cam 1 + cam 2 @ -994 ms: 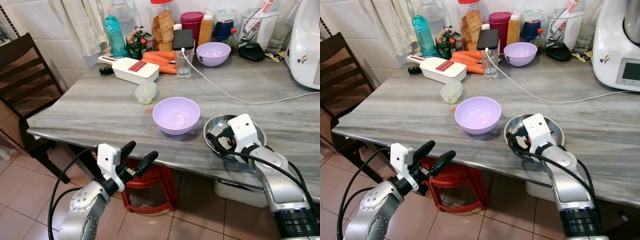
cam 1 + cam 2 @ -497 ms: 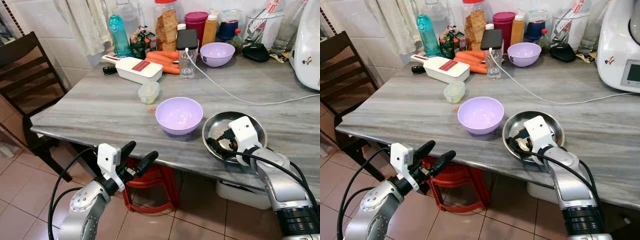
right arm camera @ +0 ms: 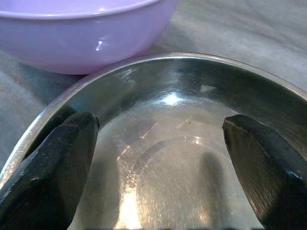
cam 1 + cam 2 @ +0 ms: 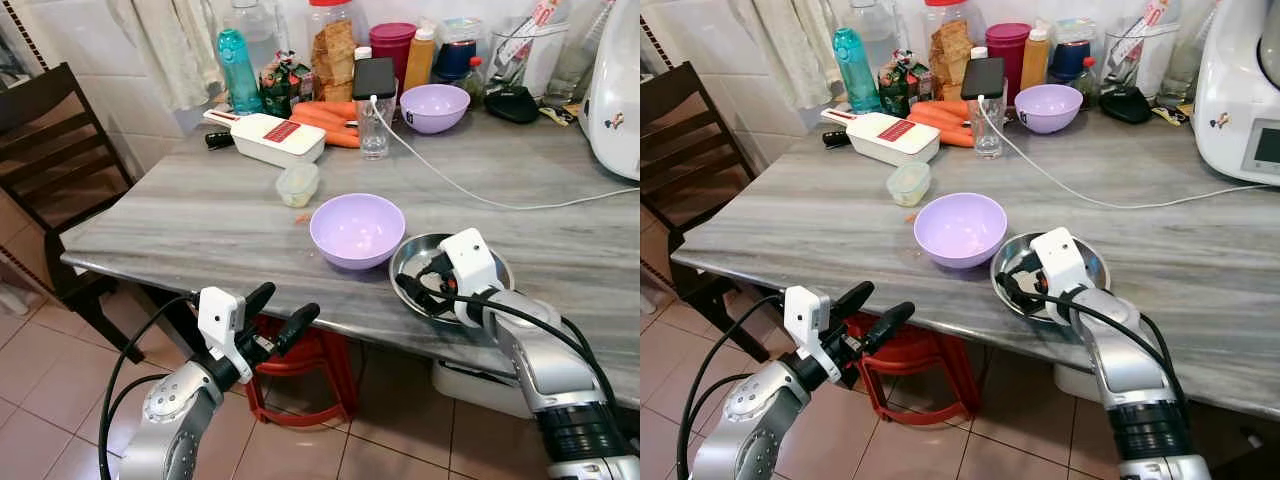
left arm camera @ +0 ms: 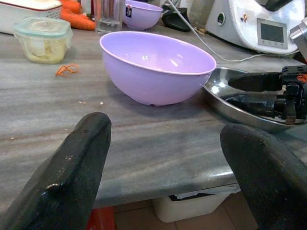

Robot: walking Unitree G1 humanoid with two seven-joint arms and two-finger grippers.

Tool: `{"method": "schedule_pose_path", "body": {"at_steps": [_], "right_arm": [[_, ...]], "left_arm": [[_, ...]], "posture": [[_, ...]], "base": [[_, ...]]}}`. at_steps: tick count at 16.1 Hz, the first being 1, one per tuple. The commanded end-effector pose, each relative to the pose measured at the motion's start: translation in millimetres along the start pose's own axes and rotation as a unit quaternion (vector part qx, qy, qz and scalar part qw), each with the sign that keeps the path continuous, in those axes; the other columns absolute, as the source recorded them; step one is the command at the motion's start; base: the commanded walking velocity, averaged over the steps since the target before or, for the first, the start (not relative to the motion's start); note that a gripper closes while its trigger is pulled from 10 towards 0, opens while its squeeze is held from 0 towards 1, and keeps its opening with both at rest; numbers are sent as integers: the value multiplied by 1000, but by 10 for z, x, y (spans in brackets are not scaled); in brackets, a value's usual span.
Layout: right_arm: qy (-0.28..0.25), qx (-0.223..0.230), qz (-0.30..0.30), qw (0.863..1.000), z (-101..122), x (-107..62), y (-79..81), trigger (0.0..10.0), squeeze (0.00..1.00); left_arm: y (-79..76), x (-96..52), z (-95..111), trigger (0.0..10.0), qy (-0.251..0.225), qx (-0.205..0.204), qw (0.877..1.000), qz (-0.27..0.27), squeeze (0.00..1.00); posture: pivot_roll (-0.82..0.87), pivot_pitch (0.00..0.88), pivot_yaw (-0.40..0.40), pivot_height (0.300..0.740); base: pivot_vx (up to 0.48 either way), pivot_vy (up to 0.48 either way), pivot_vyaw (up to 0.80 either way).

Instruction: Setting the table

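A shallow steel dish lies near the front edge of the grey marble table, its rim against a light purple bowl on its left. My right gripper is open, with both black fingers spread wide and reaching down inside the dish at its near left side. The purple bowl sits just beyond the dish rim. My left gripper is held open just in front of the table edge, nothing between its fingers, facing the purple bowl.
At the back stand a second purple bowl, a glass with a phone and white cable, carrots, a white slicer, bottles and a white appliance. A small lidded container sits mid-table. A dark chair and a red stool are nearby.
The steel dish has slid left with my right gripper in it and now touches the purple bowl. The camera shifted slightly; the left arm stayed put.
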State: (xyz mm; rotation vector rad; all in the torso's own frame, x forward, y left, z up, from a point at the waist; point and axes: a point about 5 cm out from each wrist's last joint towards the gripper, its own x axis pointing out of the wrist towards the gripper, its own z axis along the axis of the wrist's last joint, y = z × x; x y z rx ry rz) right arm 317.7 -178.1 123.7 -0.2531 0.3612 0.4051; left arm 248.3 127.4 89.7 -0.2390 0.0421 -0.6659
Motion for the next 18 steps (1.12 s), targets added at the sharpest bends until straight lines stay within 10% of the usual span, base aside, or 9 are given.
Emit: {"method": "schedule_pose_path", "body": {"at_steps": [1, 13, 18], "right_arm": [[-2, 5, 14, 1000, 51, 47, 58, 10000, 0], [-85, 19, -14, 996, 249, -69, 2, 10000, 0], [-204, 108, -153, 961, 286, -389, -205, 10000, 0]], "left_arm": [[18, -5, -3, 10000, 8, 7, 1000, -1, 0], [15, -5, 0, 10000, -1, -1, 1000, -8, 0], [102, -35, 3, 10000, -5, 2, 1000, 7, 0]], "posture": [[-63, 32, 116, 740], [-65, 24, 110, 740], [-81, 22, 109, 740]], "base": [[0, 0, 0], [0, 0, 0], [0, 0, 0]]}}
